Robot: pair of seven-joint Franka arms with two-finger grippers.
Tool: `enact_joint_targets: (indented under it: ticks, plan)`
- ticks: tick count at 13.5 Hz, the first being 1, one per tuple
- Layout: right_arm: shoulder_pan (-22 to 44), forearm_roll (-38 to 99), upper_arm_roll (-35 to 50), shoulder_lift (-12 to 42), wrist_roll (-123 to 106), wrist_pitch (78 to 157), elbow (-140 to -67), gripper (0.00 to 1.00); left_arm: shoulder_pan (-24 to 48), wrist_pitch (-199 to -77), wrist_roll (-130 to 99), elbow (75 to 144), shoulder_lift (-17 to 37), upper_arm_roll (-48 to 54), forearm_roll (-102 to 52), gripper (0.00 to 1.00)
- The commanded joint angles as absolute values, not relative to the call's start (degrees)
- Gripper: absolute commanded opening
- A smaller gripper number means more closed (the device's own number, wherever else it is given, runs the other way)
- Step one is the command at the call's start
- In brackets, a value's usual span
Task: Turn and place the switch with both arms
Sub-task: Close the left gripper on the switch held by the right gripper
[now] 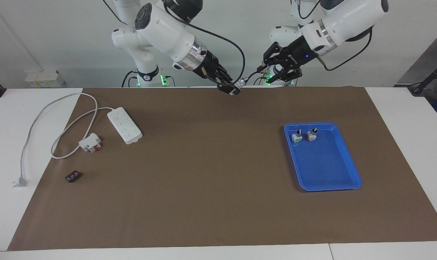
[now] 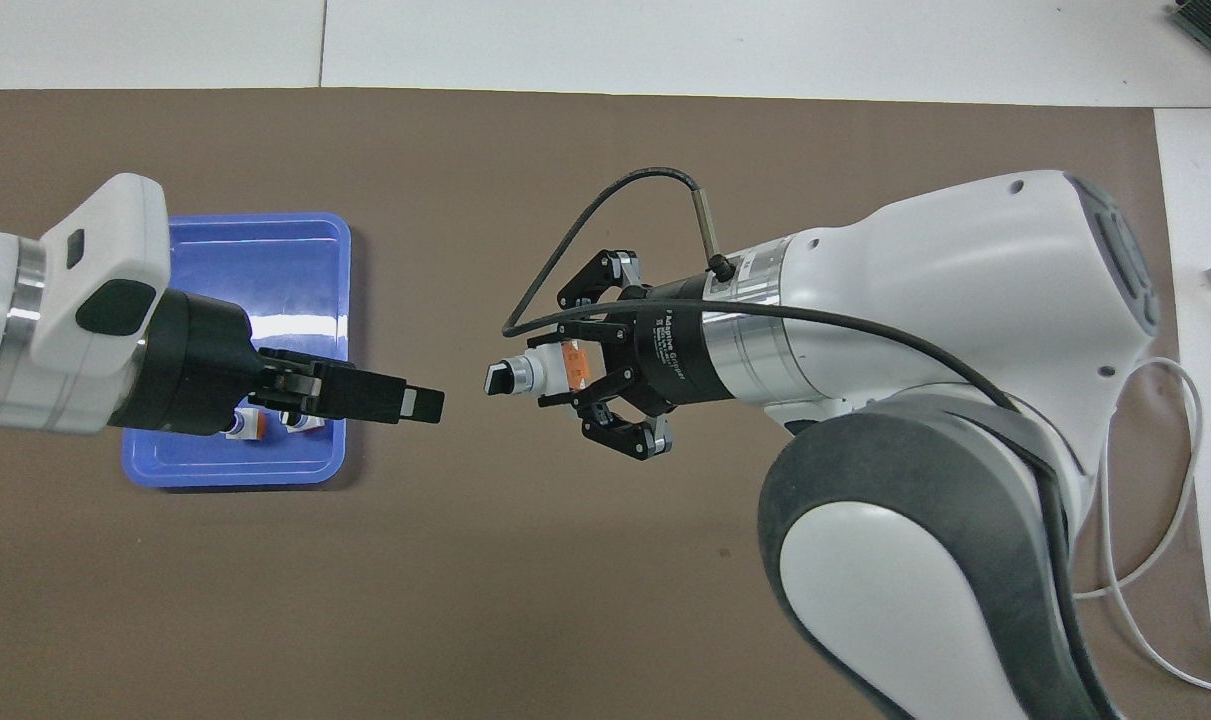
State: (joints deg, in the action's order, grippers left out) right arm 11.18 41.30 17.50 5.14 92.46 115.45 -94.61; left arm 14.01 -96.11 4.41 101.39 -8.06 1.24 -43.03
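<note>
Right gripper (image 2: 605, 372), nearest your overhead camera, holds the switch (image 2: 540, 372) aloft over the mat, knob pointing along its long axis straight at your left gripper (image 2: 420, 404), whose fingers look narrowed, just short of it.

White wall (image 1: 59, 36), white table (image 1: 9, 119), brown mat (image 1: 204, 180)

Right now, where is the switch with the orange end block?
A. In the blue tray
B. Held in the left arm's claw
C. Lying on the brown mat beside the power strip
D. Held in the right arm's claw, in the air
D. The right claw is shut on the switch, knob pointing toward the left claw, with a gap between them.
</note>
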Motion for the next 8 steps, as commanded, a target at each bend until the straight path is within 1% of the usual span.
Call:
enact_joint_targets:
  ticks: [1, 5, 6, 8]
  plan:
    - [11.0, 41.8, 17.9, 5.2, 93.6, 116.3, -94.4, 0.00, 14.8, -101.1, 3.3, 104.1, -9.8, 2.2, -44.3, 0.61]
    - [11.0, 41.7, 17.9, 5.2, 93.6, 116.3, -94.4, 0.00, 16.3, -108.9, 0.9, 105.6, -9.8, 4.0, -44.4, 0.59]
    - [11.0, 41.7, 17.9, 5.2, 93.6, 116.3, -94.4, 0.00, 16.3, -109.1, 0.8, 105.7, -9.8, 4.3, -44.5, 0.57]
    - [11.0, 41.7, 17.9, 5.2, 93.6, 116.3, -94.5, 0.00, 16.3, -109.1, 0.8, 105.9, -10.1, 4.3, -44.6, 0.56]
